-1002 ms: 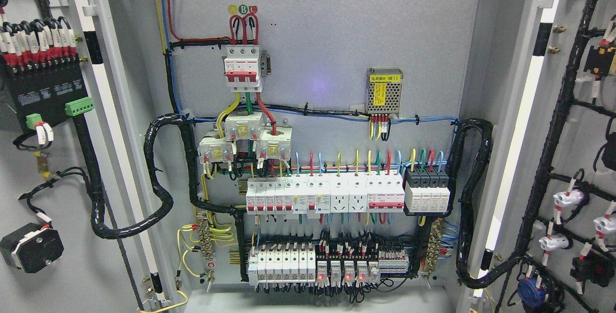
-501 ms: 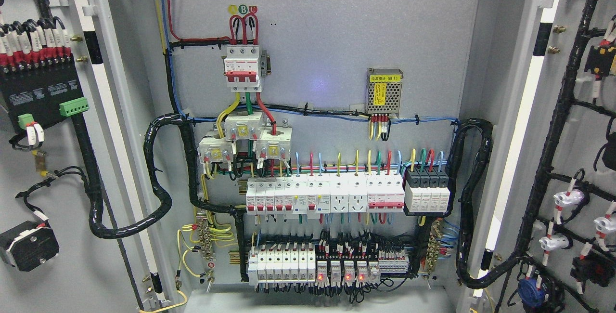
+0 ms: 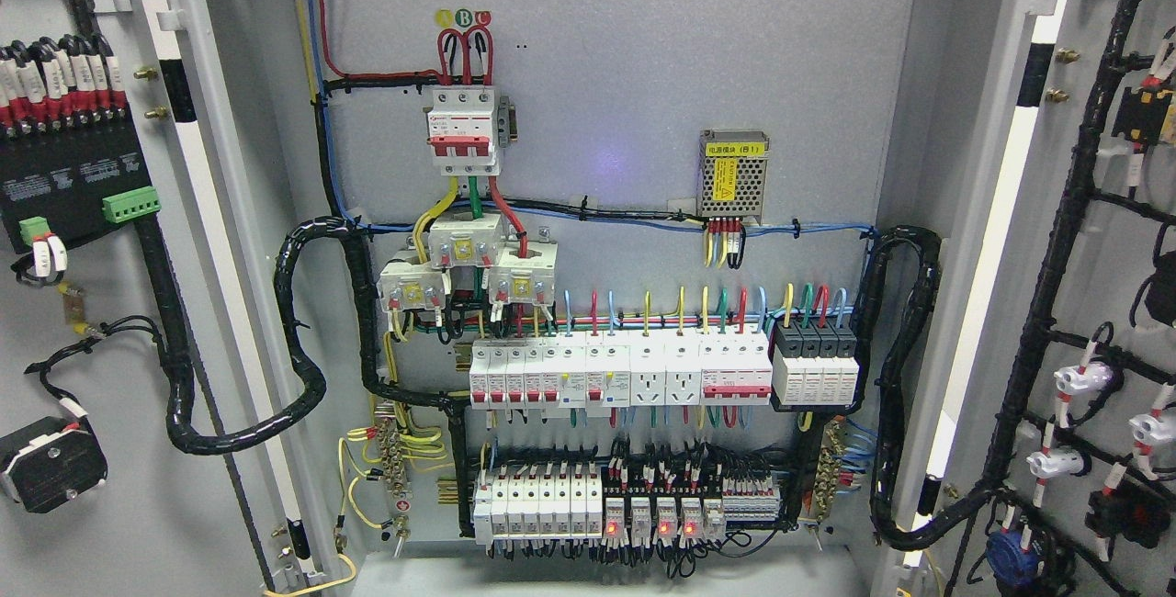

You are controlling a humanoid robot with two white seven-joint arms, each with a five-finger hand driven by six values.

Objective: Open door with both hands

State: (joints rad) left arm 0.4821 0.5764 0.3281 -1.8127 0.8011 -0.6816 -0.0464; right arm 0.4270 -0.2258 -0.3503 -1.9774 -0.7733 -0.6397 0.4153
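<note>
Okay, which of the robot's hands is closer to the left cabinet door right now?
Cannot say left or right: neither hand shows in the head view. The left cabinet door and the right door both stand swung open, with the breakers exposed between them.

Matt grey painted metal backplate [image 3: 625,73] showing at 12 o'clock; glossy white plastic breakers [image 3: 620,375] sitting at 6; black ribbed plastic conduit [image 3: 303,395] looping at 8.

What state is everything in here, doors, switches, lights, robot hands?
Left door: swung open, inner wiring showing.
Right door: swung open.
Cabinet interior: exposed.
Bottom-row relays: red lights lit.
Robot's hands: not in view.
</note>
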